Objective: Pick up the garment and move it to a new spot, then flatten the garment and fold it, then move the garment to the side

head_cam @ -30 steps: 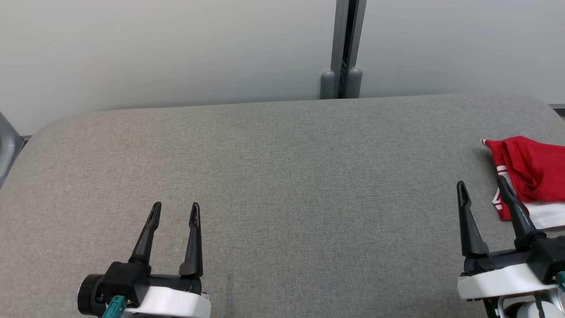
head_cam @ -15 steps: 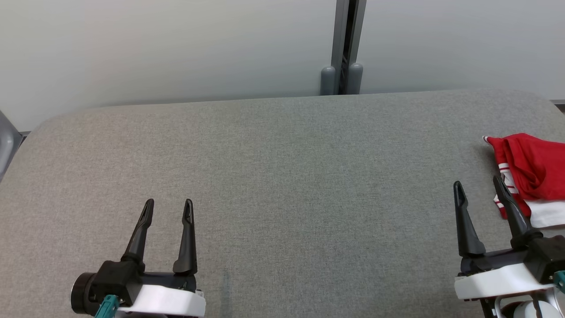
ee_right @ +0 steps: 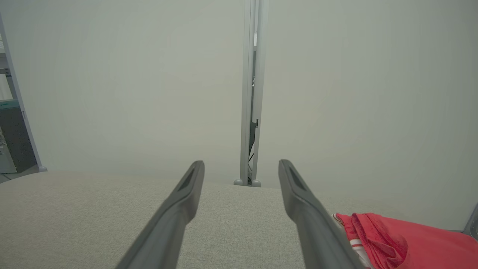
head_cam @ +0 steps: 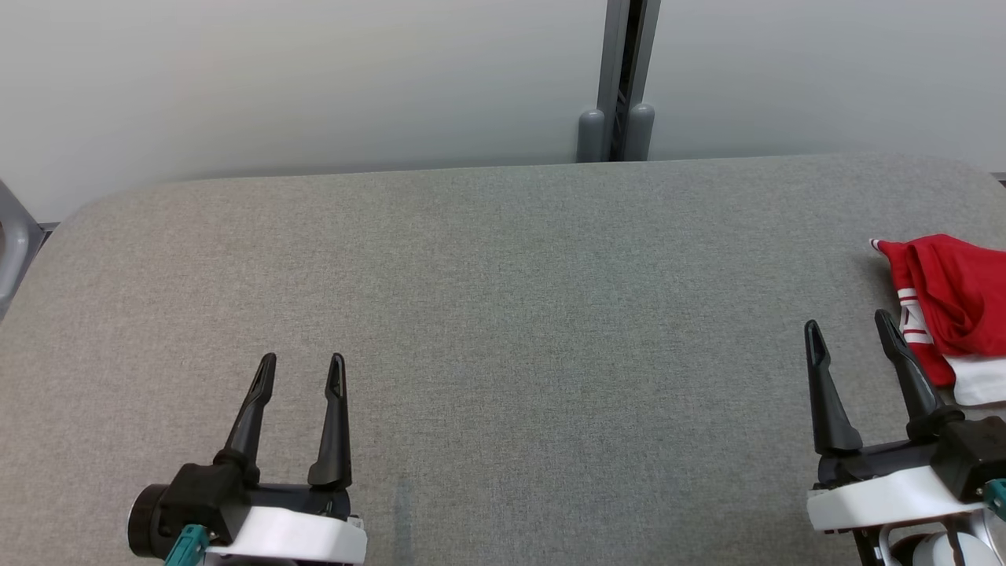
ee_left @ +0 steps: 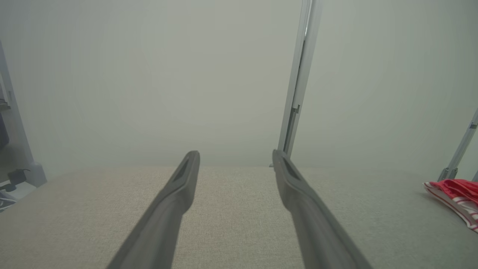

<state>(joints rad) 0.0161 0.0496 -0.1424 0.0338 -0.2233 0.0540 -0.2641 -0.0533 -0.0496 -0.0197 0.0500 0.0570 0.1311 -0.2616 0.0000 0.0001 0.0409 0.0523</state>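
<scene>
Red-and-white garment [head_cam: 959,291] lies just right of my right gripper [head_cam: 846,321], well apart from my left gripper [head_cam: 303,358]. Both grippers spread, empty. Right arm nearer.

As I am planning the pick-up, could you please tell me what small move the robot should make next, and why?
Probably shift the right tool a little to its right, over the garment. It lies bunched at the right edge of the table, just beside that open, empty tool; the left tool is far off.
</scene>
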